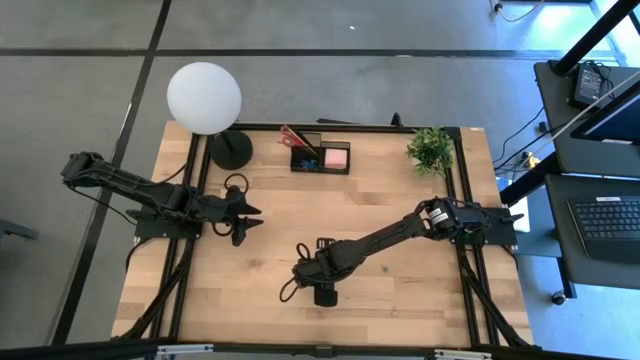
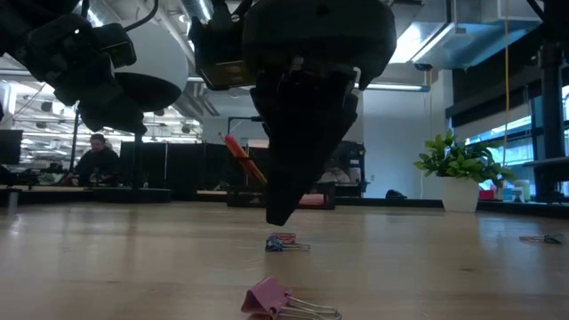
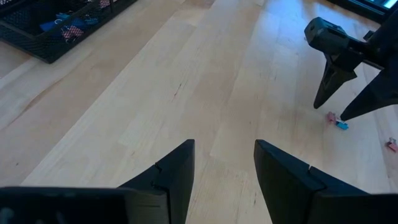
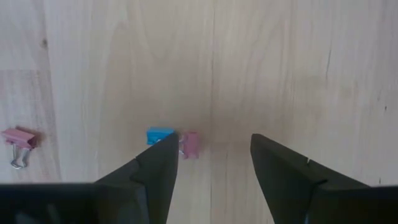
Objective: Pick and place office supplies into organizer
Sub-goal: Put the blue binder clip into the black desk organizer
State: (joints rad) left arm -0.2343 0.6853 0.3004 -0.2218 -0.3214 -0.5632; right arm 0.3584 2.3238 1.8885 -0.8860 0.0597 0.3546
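Fingers of the right gripper (image 4: pixel 211 168) are about half open, pointing down just above the table (image 1: pixel 400 210), likely to straddle the small blue and pink clip (image 4: pixel 173 142) lying near 1 fingertip. Another pink clip (image 4: pixel 17 140) lies nearby. The organizer (image 1: pixel 320 157) sits well apart at the far edge. The left gripper (image 3: pixel 224 165) waits open, empty.

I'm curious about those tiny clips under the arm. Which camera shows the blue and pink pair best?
The right wrist view: the blue and pink clip pair lies clear on bare wood, just ahead of the open right gripper. The low view shows it small, the left wrist view as a speck; the high view hides it.
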